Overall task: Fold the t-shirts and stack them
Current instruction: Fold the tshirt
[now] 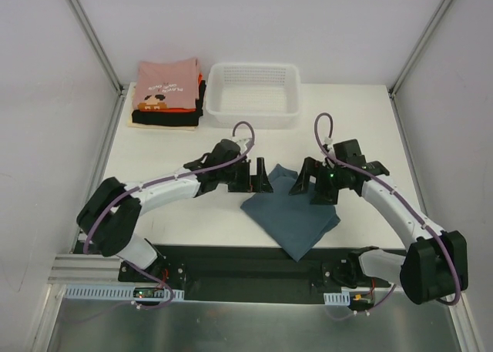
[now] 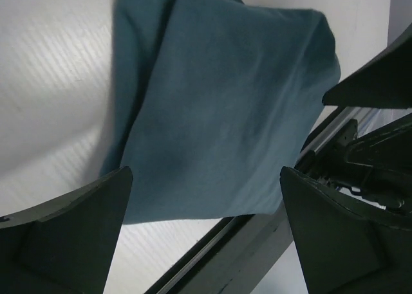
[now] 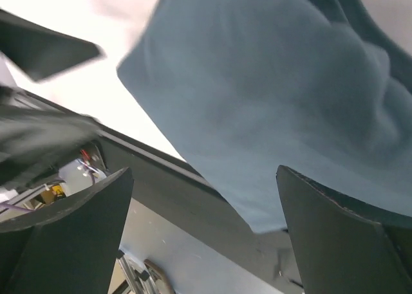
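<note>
Slippage of the fold is the principal hazard at this stage. The slate blue-grey t-shirt (image 1: 293, 217) lies folded in a rough diamond on the table (image 1: 177, 148) between the two arms, and its near corner reaches the black base plate (image 1: 231, 263). The left gripper (image 1: 253, 179) and the right gripper (image 1: 312, 184) hang near its far edge. Each has its jaws wide apart with nothing between them, so neither holds cloth. The stack of folded t-shirts (image 1: 166, 98), with a pink one (image 1: 166, 81) on top, sits at the far left corner just beside the white basket (image 1: 254, 98), well apart from the blue-grey shirt. Transfer to that stack appears to be the outstanding step. A pinch that takes only the upper layer would let the lower layers fall open on lifting. Unequal lift between the two arms would skew the fold. Dragging instead of lifting could snag the near corner on the base plate. A wide swing could strike the basket, and an off-centre release could tip the stack.
</note>
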### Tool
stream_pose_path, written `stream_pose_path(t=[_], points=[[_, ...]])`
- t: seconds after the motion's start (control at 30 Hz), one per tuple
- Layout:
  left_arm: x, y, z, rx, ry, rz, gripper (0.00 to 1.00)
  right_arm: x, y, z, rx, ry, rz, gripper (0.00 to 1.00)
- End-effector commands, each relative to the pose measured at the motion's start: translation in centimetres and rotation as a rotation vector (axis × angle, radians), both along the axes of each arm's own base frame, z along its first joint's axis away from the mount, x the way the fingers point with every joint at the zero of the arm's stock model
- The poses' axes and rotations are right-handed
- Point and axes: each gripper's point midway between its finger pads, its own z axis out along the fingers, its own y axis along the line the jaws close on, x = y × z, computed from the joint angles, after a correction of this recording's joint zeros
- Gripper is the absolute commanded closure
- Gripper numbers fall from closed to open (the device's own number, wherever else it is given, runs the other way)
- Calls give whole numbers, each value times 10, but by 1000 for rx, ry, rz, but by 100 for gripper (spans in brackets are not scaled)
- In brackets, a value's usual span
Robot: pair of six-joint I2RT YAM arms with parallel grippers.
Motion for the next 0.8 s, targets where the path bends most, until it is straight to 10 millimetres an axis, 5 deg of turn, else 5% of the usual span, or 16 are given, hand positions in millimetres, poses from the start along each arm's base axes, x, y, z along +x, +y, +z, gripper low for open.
stream_pose_path(t=[0.0, 0.2, 0.37, 0.57, 0.77], points=[[-18, -37, -2, -82, 26, -143, 1, 29, 12, 6, 82, -59, -31, 3], [-45, -41, -49, 26, 75, -178, 1, 46, -24, -45, -41, 63, -90, 3], [-59, -24, -83, 99, 147, -160, 1, 62, -30, -76, -84, 146, -89, 3], [-74, -15, -98, 138, 200, -126, 1, 97, -20, -80, -115, 125, -35, 3], [-90, -7, -79, 118, 173, -67, 1, 121, 5, -61, -200, 23, 103, 3]])
